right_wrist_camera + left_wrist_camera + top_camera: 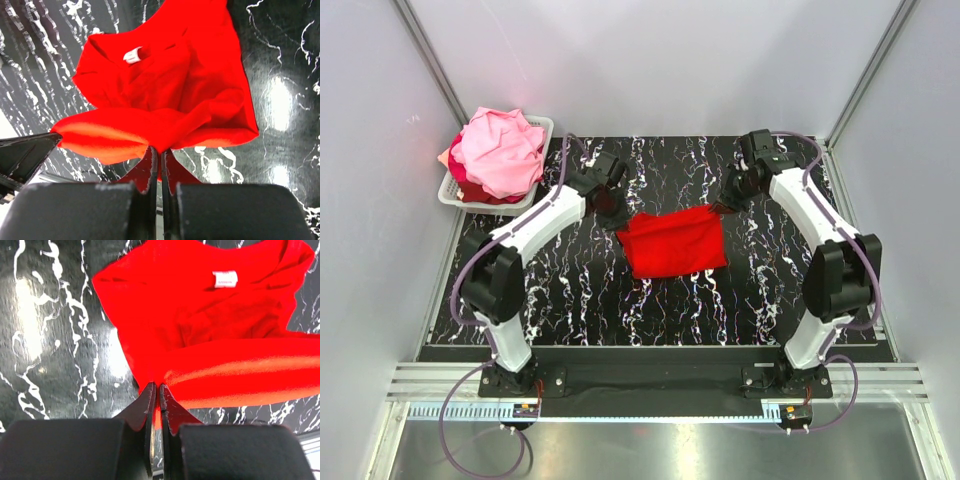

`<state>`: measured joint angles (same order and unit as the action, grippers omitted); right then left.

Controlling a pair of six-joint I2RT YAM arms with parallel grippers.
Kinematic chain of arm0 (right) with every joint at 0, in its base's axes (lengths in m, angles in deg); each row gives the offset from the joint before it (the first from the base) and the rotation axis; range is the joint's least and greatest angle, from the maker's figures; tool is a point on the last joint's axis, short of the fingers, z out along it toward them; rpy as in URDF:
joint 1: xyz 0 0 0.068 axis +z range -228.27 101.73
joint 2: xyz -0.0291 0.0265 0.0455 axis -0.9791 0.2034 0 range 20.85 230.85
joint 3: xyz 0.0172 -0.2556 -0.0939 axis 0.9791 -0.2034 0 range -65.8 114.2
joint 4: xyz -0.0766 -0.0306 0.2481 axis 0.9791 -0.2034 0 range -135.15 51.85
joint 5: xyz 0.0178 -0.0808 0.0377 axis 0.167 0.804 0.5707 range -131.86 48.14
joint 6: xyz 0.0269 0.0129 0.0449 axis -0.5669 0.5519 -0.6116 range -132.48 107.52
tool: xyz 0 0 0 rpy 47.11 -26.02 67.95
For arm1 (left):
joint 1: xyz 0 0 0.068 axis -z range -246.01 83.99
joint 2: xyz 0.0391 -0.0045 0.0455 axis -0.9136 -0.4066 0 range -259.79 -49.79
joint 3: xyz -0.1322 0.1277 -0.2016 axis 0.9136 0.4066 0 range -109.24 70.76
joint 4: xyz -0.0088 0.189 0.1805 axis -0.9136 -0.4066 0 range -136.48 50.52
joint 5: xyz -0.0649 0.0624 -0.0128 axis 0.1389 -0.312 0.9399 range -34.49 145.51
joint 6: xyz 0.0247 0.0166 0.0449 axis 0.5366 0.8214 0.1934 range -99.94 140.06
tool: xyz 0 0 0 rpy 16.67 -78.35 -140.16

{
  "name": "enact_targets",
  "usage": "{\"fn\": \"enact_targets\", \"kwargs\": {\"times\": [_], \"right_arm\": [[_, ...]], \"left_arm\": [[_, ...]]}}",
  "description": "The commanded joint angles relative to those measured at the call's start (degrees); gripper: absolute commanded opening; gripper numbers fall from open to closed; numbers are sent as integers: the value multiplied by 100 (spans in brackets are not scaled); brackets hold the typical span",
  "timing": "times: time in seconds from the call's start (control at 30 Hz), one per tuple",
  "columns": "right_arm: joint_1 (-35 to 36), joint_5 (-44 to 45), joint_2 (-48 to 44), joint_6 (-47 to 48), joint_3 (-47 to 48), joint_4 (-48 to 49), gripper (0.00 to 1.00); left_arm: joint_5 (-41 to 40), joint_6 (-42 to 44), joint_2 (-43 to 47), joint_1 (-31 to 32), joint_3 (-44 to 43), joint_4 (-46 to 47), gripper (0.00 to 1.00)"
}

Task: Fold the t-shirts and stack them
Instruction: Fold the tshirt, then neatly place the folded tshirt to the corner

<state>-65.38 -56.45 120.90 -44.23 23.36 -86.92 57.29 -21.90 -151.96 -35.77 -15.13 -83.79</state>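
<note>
A bright red t-shirt [672,241] lies partly folded in the middle of the black marbled table [570,300]. My left gripper [617,218] is shut on its far left corner; the left wrist view shows red cloth [210,340] pinched between the fingers [149,400] and a white neck label [225,278]. My right gripper [721,203] is shut on the far right corner; the right wrist view shows the cloth [165,95] held up and bunched. Light pink and peach t-shirts [500,150] are heaped in the basket.
A white slotted basket [545,130] stands at the table's far left corner, with darker red cloth under the pink heap. Grey enclosure walls close in on the left, right and back. The arm bases sit at the near edge.
</note>
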Motion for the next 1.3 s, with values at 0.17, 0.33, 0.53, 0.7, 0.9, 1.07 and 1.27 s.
{"fn": "enact_targets", "kwargs": {"times": [0.17,0.33,0.53,0.7,0.9,1.07,1.27], "right_arm": [[-111,-114,778,239,654,184,0],[-146,-211,1376,301,1058,158,0],[-216,-334,2149,345,1716,17,0],[-278,-395,2712,406,2270,-194,39],[-445,-501,3056,503,3141,-685,67],[-445,-413,2364,608,3021,-757,71],[-445,-807,757,424,729,208,73]], "left_arm": [[191,337,-636,-316,-630,-86,8],[288,460,-1023,-475,-894,-112,8],[411,548,-1674,-677,-1395,-279,8],[630,609,-2034,-888,-1729,-393,21],[578,688,-1939,-1117,-2379,-841,55],[279,706,-1080,-1099,-2023,-773,67],[927,592,694,-871,657,1176,56]]}}
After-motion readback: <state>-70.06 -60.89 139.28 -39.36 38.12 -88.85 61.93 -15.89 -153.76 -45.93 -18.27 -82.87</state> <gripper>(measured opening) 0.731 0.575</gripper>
